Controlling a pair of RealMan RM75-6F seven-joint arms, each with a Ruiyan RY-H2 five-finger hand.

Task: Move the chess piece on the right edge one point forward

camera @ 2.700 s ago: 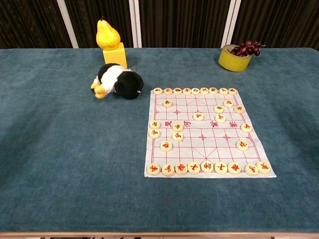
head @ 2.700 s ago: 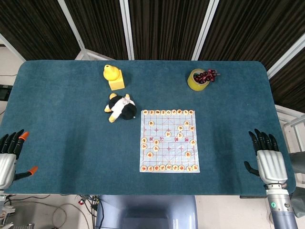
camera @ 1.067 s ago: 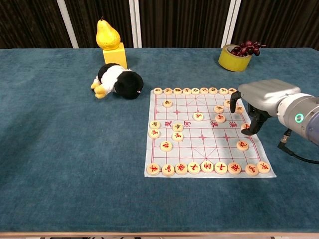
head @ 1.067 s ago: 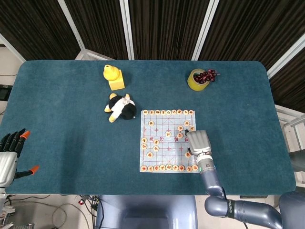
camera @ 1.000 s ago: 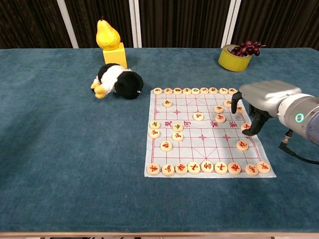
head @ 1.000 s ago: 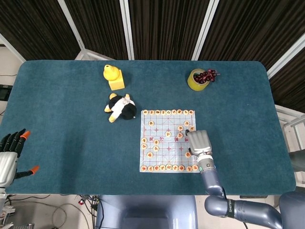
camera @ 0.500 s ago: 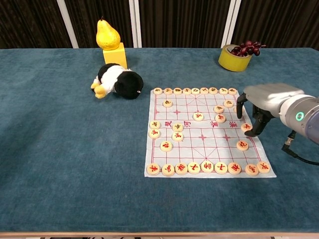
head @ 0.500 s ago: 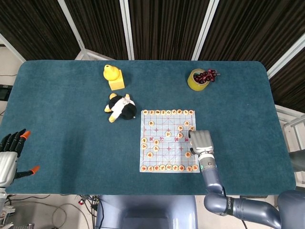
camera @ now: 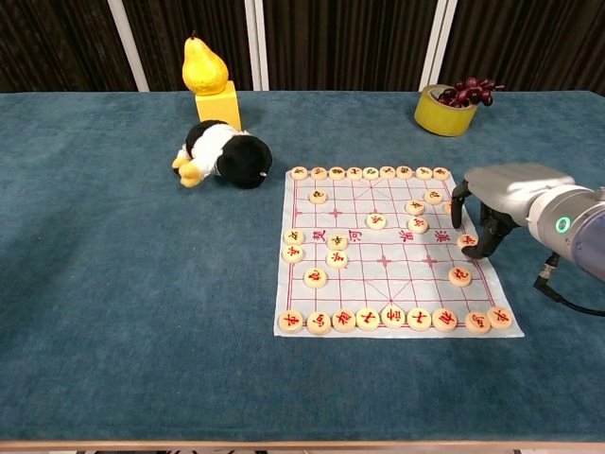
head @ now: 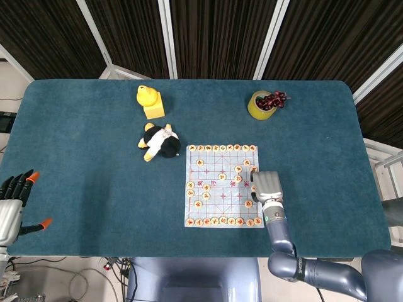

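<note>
Now right hand (camera: pixel 493 203) over board's right edge, palm down, fingers (camera: pixel 459 210) curled downward and apart, straddling chess piece (camera: pixel 467 241); contact with piece unclear. Piece sits on right edge line of chess board (camera: pixel 378 284), mid-board, another disc just nearer. Left hand (head: pixel 11 200) at table's (head: pixel 82 157) near left corner, fingers spread, holding nothing. Plush penguin (camera: pixel 227 156) beyond board's far left corner.

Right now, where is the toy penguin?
In the chest view the toy penguin lies on its side, left of the chess board's far left corner, just in front of the yellow block holding the pear.
</note>
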